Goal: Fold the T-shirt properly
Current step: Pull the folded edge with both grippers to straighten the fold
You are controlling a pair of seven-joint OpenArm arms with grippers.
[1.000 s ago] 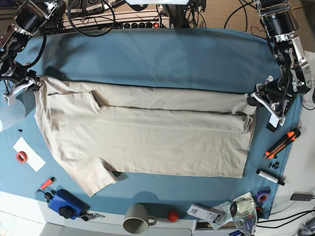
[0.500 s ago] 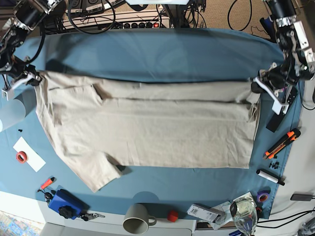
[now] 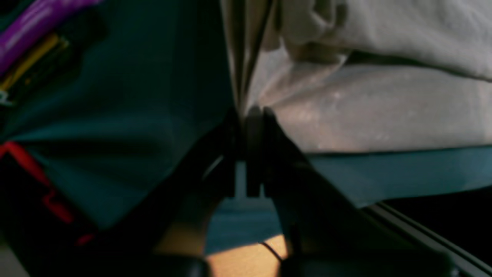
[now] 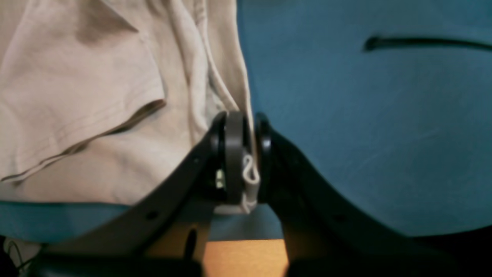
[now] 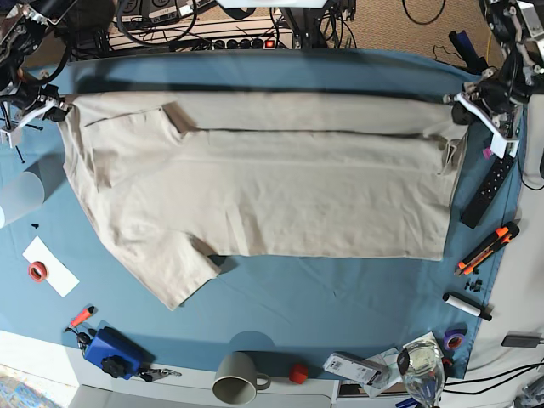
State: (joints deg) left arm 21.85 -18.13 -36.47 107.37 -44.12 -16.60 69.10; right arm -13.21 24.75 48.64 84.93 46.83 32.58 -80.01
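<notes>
The beige T-shirt lies spread across the blue tablecloth, stretched sideways between the 2 arms, its upper edge pulled into a nearly straight line toward the far side of the table. A narrow band along that upper edge is folded over, with a dark crease running below it. 1 short sleeve hangs toward the near side at the base view's left.

The right gripper, at the base view's left, has its jaws pinched tight on a bunched fold of the shirt's edge; a sliver of pale cloth shows squeezed between the black fingers. The left gripper, at the base view's right, is likewise clamped on the cloth, which rises in thin layers from between its closed tips.

An orange utility knife, a black marker and a grey mug sit off the shirt along the table's edges.
</notes>
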